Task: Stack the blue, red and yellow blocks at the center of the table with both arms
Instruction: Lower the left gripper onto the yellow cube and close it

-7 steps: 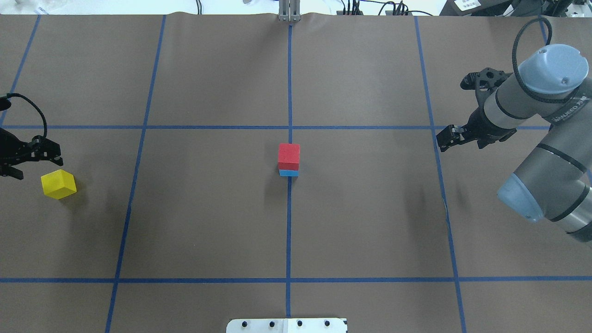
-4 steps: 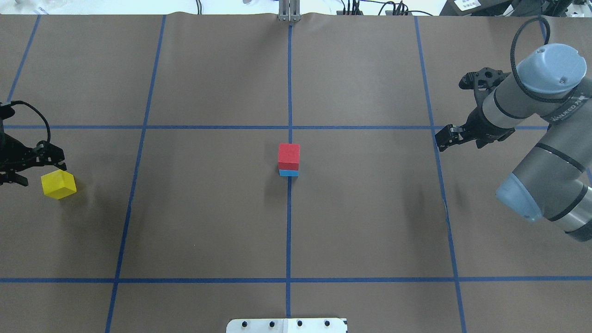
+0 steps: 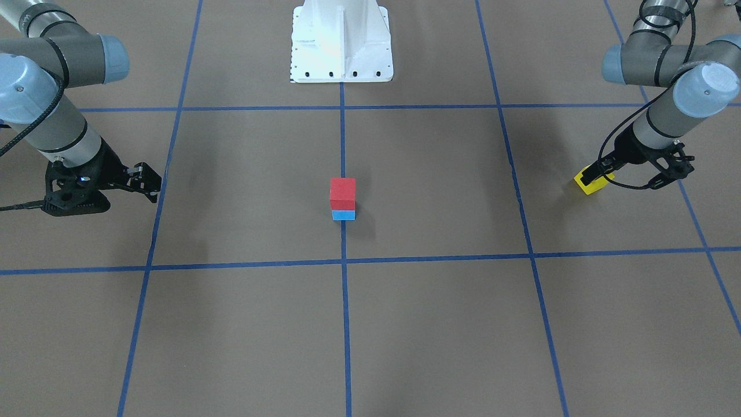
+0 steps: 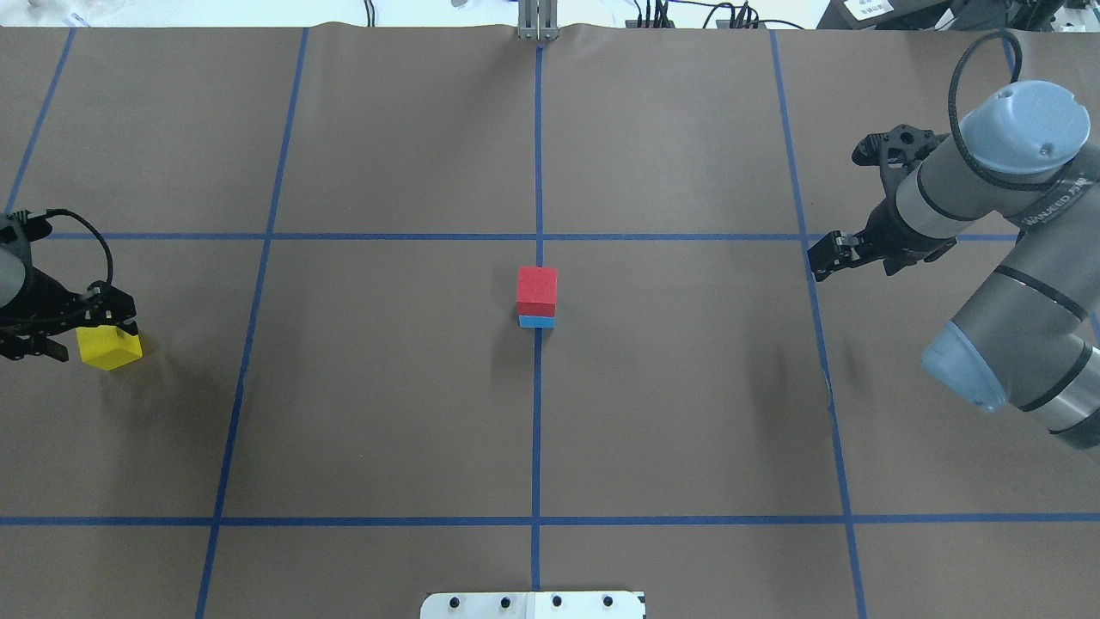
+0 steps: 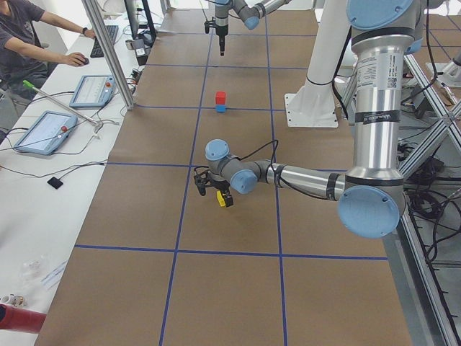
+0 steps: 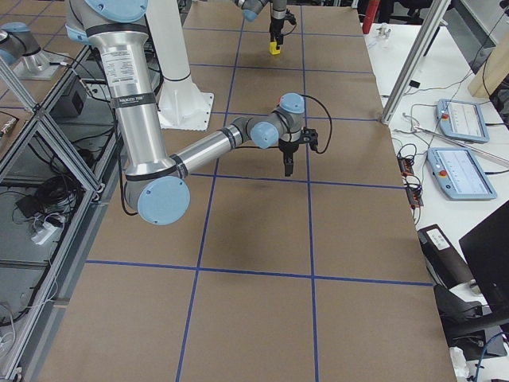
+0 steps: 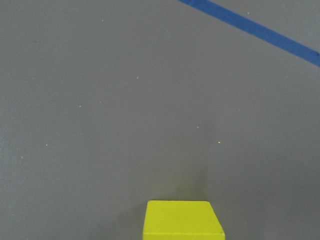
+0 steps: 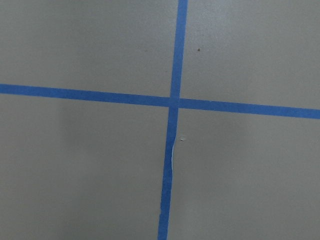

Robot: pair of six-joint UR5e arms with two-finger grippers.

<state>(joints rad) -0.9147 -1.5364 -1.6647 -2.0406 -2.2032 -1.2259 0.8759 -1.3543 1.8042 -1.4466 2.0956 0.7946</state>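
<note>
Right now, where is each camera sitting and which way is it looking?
Front-facing: across the table, facing the robot; both arms, white base.
Overhead: behind the robot, looking down; left tool at the yellow block, right tool.
Left side: table's left end; left arm near.
Right side: table's right end; right arm near.
Left wrist: looks down; yellow block only.
Right wrist: looks down; tape cross only.
Front-facing and overhead share the red block on the blue block.

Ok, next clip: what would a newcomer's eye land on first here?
Probably the red block stacked on the blue block at the table's centre. Next, the yellow block far out on the robot's left, with the left gripper right at it.
</note>
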